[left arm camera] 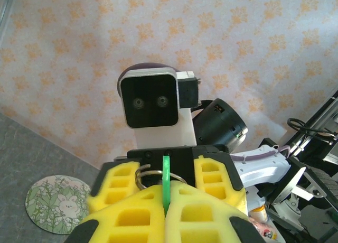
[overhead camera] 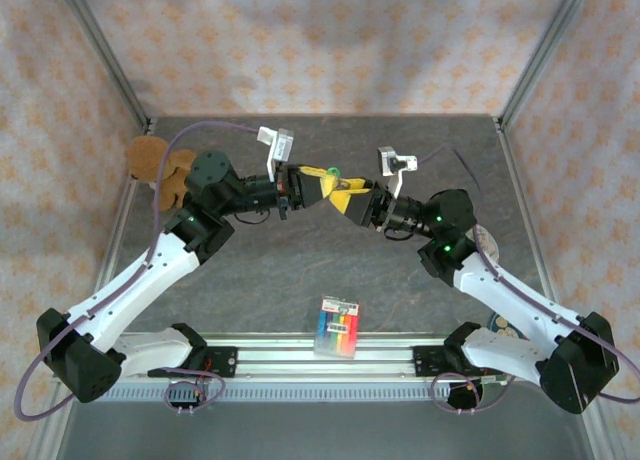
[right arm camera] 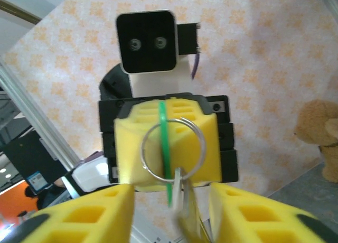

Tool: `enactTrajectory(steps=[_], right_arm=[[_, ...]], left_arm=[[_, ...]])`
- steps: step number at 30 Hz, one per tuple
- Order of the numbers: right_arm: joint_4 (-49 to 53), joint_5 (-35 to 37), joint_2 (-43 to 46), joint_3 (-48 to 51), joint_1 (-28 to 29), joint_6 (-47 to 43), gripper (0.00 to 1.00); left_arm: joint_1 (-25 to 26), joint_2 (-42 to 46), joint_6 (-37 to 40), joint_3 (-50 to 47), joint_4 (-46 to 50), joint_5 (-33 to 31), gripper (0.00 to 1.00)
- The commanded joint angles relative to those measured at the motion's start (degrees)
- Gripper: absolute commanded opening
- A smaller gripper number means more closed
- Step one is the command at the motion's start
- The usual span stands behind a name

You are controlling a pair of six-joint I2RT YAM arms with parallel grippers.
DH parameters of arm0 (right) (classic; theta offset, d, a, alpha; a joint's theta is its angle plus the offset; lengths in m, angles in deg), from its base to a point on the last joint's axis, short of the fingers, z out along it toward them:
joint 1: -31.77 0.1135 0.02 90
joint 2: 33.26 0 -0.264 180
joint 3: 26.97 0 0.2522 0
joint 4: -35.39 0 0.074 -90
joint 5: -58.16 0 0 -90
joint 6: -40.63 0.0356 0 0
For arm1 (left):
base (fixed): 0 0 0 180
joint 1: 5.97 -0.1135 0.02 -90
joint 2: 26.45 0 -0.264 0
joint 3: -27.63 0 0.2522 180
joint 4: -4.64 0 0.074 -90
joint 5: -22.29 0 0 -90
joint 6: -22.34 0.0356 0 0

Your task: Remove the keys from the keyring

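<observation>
Brown teddy [overhead camera: 152, 162] well apart from keys [right arm camera: 174, 186]

The left arm [overhead camera: 150, 270] and the right arm [overhead camera: 500, 290] have smooth white link shells between bulky black joint housings and black bases, with a small green light [overhead camera: 187, 222] glowing at a joint of each. A thin purple cable [overhead camera: 30, 380] loops loosely along each arm. The left end effector [right arm camera: 166, 142] and the right end effector [left arm camera: 163, 174] each have a black body, chunky yellow fingers [right arm camera: 79, 216] moulded with rectangular pockets and edged in black, and a white wrist camera [left arm camera: 150, 103] with a black two-lens face.
</observation>
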Motion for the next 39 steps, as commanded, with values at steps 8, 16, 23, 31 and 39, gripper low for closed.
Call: enactTrajectory(steps=[8,16,23,31,39], right_arm=[[-0.41,2.59,3.63,-1.75,0.42,-1.78,0.23],[7.65,3.55,5.34,-2.84,0.38,-4.65,0.15],[14.96,1.99,6.09,-4.97,0.44,-7.3,0.28],[7.3,1.31,4.04,-4.68,1.73,-4.24,0.48],[3.33,0.96,2.02,-5.39,2.46,-2.48,0.4]], left_arm=[[0.3,1.84,1.26,-1.34,-1.29,-0.03,0.0],[-0.43,4.09,2.82,-1.9,1.29,-0.49,0.0],[-0.45,4.04,2.84,-1.99,0.79,-0.49,0.0],[-0.43,2.89,0.69,-1.9,-2.0,0.04,0.0],[-0.43,3.19,-0.53,-2.43,-3.84,-0.74,0.0]])
